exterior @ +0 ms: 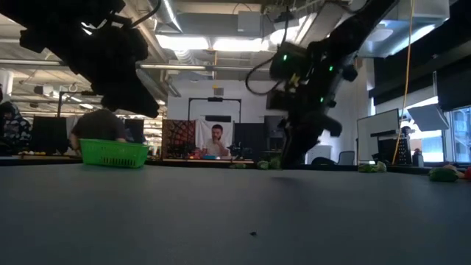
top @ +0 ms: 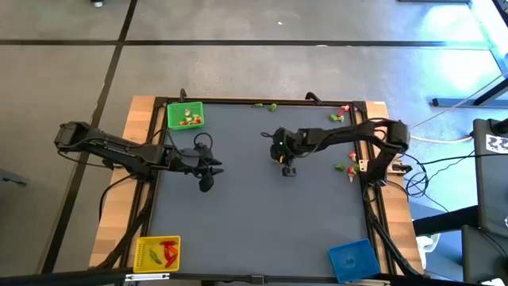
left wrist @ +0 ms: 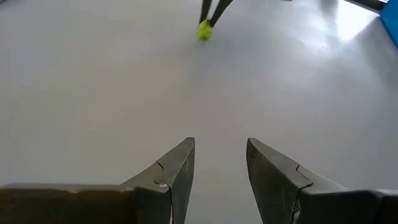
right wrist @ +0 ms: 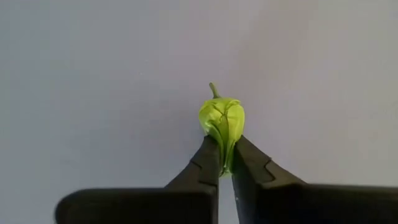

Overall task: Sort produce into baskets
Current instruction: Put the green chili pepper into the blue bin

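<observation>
Baskets (top: 185, 115): three; green piece (right wrist: 221, 121) between right jaws.

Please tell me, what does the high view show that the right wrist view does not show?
Only the high view shows the three baskets: green basket at the far edge, yellow basket and blue basket at the near corners. It also shows loose produce by the right arm, and the left hand, open over bare mat.

Only the right wrist view shows that the green piece has a small stem and is pinched between the fingers.

Both show the right hand shut on that piece over the grey mat.
</observation>
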